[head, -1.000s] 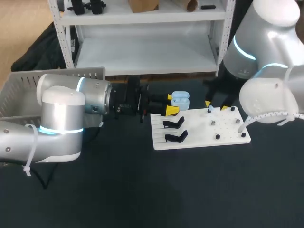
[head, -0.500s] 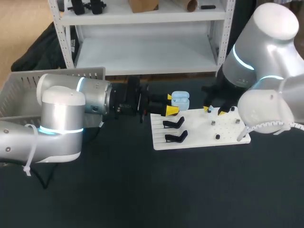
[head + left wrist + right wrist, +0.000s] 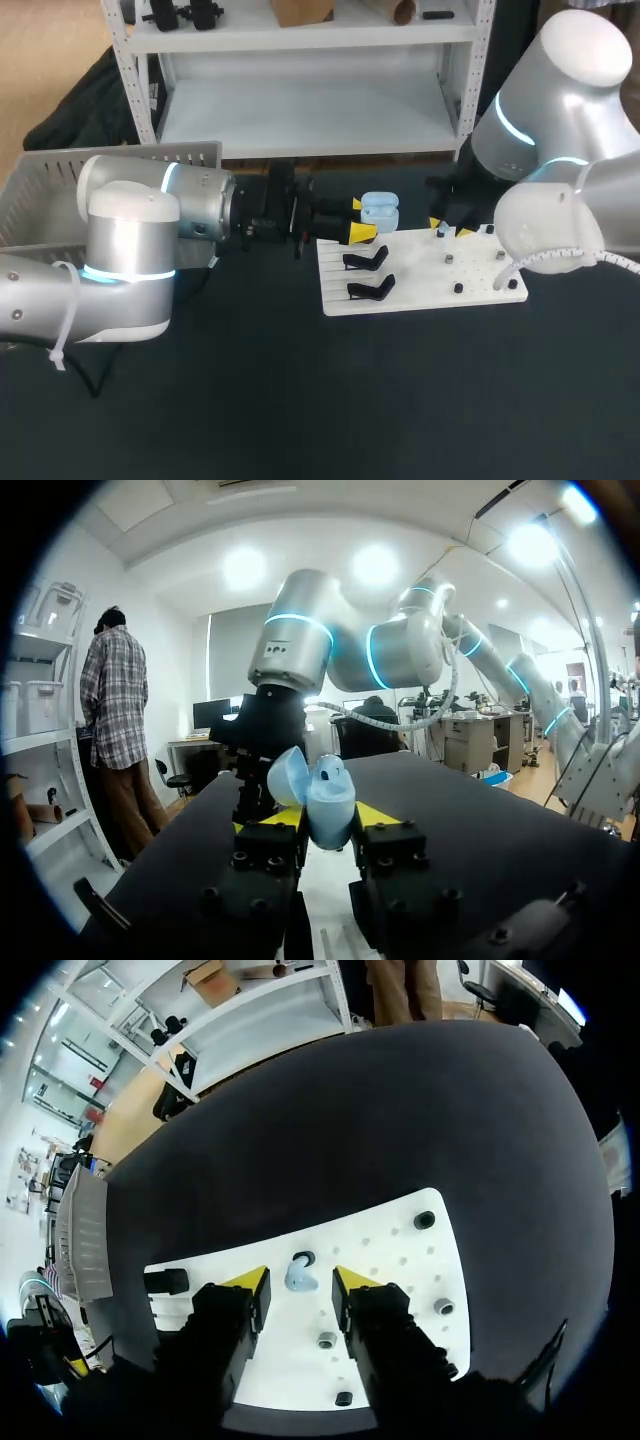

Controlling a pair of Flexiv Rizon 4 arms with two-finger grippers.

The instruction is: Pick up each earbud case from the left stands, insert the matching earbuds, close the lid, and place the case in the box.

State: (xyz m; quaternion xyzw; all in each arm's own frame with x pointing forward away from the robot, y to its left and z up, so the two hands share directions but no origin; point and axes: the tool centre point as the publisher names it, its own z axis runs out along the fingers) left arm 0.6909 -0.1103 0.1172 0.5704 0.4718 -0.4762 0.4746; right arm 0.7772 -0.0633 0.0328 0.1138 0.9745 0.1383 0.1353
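Earbud case [image 3: 379, 210] pinched in left hand [image 3: 360, 218] above dark table [image 3: 300, 400]; right hand [image 3: 300, 1278] spread.

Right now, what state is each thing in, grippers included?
earbud case: lid open, held off the table
left gripper: shut on the earbud case
right gripper: open, a finger on either side of the earbud
earbud: resting on the white board, untouched
rear black stand: empty
front black stand: empty
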